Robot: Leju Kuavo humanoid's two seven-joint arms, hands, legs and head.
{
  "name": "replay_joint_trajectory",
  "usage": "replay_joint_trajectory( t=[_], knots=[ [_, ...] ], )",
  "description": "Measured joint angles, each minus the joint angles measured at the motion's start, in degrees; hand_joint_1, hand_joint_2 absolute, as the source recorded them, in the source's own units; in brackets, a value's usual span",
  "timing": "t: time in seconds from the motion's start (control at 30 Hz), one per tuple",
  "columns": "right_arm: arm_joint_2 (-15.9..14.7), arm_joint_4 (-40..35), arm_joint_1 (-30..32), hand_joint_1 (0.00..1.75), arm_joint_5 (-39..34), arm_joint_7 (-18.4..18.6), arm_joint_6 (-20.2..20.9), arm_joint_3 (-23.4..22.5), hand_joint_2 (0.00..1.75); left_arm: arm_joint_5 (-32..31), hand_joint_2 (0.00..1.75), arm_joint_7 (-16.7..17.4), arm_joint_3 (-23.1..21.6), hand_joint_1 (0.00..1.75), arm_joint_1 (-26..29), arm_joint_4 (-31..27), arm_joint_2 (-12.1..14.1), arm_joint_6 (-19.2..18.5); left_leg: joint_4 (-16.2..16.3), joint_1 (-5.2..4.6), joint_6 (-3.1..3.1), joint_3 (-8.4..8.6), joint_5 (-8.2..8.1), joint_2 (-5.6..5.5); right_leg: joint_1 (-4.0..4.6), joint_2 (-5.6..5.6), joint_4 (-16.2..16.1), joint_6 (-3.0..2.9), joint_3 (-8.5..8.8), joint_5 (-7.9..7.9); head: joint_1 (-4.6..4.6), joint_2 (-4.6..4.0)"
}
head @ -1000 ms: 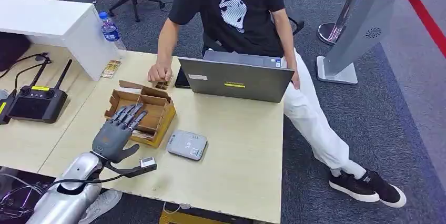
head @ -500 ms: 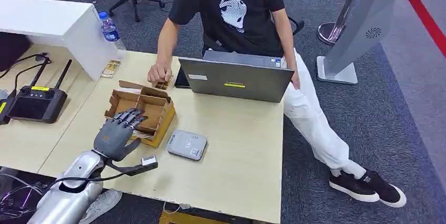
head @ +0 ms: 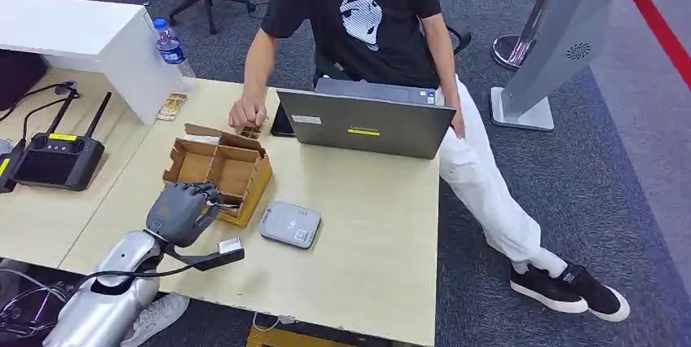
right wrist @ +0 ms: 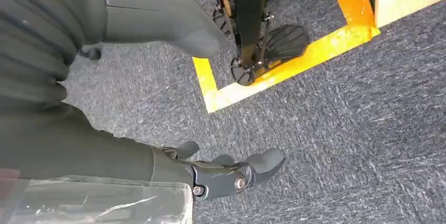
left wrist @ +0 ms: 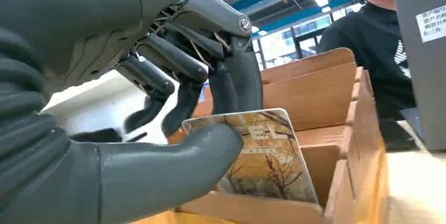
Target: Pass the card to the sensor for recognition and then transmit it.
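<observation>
Left hand (head: 181,212) reaches into the near end of the cardboard box (head: 218,169) — thumb and fingers pinching a card (left wrist: 263,155). Right hand (right wrist: 173,129) hangs low, fingers loosely apart, holding nothing.

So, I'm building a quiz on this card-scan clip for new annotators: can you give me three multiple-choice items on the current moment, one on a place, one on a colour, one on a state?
1. Where is the robot's left hand?
A. at the near end of the brown cardboard divider box
B. on the grey laptop
C. on the black remote controller

2. What colour is the flat rounded sensor pad on the wooden table?
A. red
B. light grey
C. yellow

3. What is the left hand doing with the printed card with a tree picture?
A. hovering spread above it
B. pinching it between thumb and fingers
C. pressing it flat on the table

Answers: 1 A, the head view shows the hand at the box's near compartment. 2 B, the pad is pale grey. 3 B, the left wrist view shows the thumb over the card's face and fingers behind.
</observation>
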Motion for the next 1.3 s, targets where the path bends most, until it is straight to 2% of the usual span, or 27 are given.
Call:
replay_joint_trajectory(
  t=[0.03, 0.13, 0.33, 0.47, 0.63, 0.73, 0.87, 0.93, 0.97, 1.0, 1.1, 1.3],
  knots=[
    [0.0, 0.0, 0.0, 0.0, 0.0, 0.0, 0.0, 0.0, 1.75, 0.3, 1.75, -0.3, 0.0, 1.61, -0.3, 0.0, 0.0, -0.3, 0.0, 0.0, 0.0, 0.0, 0.0, 0.0, 0.0, 0.0, 0.0, 0.0, 0.0, 0.0, 0.0, 0.0],
    [0.0, 0.0, -0.1, 0.0, 0.1, 0.0, 0.2, -0.1, 1.75, 0.7, 1.75, -0.5, 0.0, 1.75, -1.1, -0.1, 0.0, -0.8, 0.0, 0.0, 0.0, 0.0, 0.0, 0.0, 0.0, 0.0, 0.0, 0.0, 0.01, 0.0, 0.0, 0.0],
    [0.0, 0.0, -0.1, 0.0, 0.4, 0.0, 0.5, -0.2, 1.75, 0.8, 1.75, -0.9, -0.7, 1.75, -4.3, -1.7, -0.2, -0.9, 0.0, 0.0, 0.02, -0.01, 0.03, -0.05, 0.0, -0.05, 0.0, 0.0, -0.03, 0.01, 0.0, 0.0],
    [0.0, 0.0, -0.3, 0.0, 1.2, 0.3, 0.5, -0.2, 1.75, 1.4, 1.75, 0.3, -2.5, 1.75, -10.6, -4.2, -0.8, -4.2, 0.0, 0.0, 0.02, -0.02, 0.08, -0.05, 0.0, -0.05, 0.0, 0.0, -0.02, 0.08, -0.02, 0.0],
    [0.0, 0.0, -0.4, 0.0, 2.3, 0.4, 0.7, -0.2, 1.75, 2.0, 1.75, 2.0, -5.0, 1.75, -19.6, -4.6, -1.9, -9.5, 0.0, 0.0, 0.03, -0.02, 0.12, -0.02, 0.0, -0.04, 0.0, 0.0, -0.01, 0.11, 0.02, 0.0],
    [0.0, 0.0, -0.4, 0.0, 2.6, 0.4, 1.0, -0.2, 1.75, 2.5, 1.75, 3.0, -6.6, 1.75, -23.3, -4.1, -2.7, -10.5, 0.0, 0.0, 0.03, -0.02, 0.12, -0.02, 0.0, -0.03, 0.0, 0.0, -0.01, 0.11, -0.02, 0.0],
    [0.0, 0.0, -0.4, 0.0, 3.1, 0.5, 1.2, -0.2, 1.75, 3.0, 1.75, 3.5, -8.1, 1.73, -25.6, -3.3, -3.3, -10.4, 0.0, 0.0, 0.03, -0.03, 0.11, -0.01, 0.0, 0.0, 0.0, 0.0, -0.02, 0.1, 0.0, 0.0],
    [0.0, 0.0, -0.4, 0.0, 3.1, 0.5, 1.2, -0.2, 1.75, 3.1, 1.75, 3.7, -8.5, 1.62, -26.1, -3.0, -3.4, -9.9, 0.0, 0.0, 0.03, -0.02, 0.11, 0.01, 0.0, 0.0, 0.0, -0.01, -0.02, 0.1, -0.02, 0.0],
    [0.1, 0.0, -0.4, 0.0, 3.1, 0.5, 1.2, -0.2, 1.75, 3.1, 1.75, 3.7, -8.7, 1.47, -26.2, -2.7, -3.5, -9.7, 0.0, 0.0, 0.03, -0.03, 0.11, 0.02, 0.0, 0.01, 0.0, -0.01, -0.03, 0.1, 0.0, 0.0],
    [0.1, 0.0, -0.4, 0.0, 3.2, 0.5, 1.2, -0.2, 1.75, 3.2, 1.75, 3.7, -8.7, 0.02, -26.2, -2.5, -3.5, -9.4, 0.0, 0.0, 0.03, -0.02, 0.11, 0.02, 0.0, 0.01, 0.0, -0.01, -0.03, 0.1, 0.0, 0.0],
    [0.1, 0.0, -0.4, 0.0, 3.2, 0.5, 1.2, -0.2, 1.75, 3.9, 1.75, 3.7, -8.8, 0.0, -25.9, -1.7, -3.3, -7.2, 0.0, 0.0, 0.03, -0.04, 0.11, 0.01, 0.0, 0.01, 0.0, -0.01, -0.03, 0.1, 0.0, 0.0],
    [0.2, 0.0, -0.4, 0.0, 3.5, 0.5, 1.1, -0.4, 1.75, 4.3, 1.75, 3.5, -8.2, 0.0, -21.6, -0.7, -2.8, 2.7, 0.0, 0.0, 0.03, -0.08, 0.11, 0.01, 0.0, 0.01, 0.0, 0.0, -0.02, 0.09, 0.02, 0.0]
  ],
)
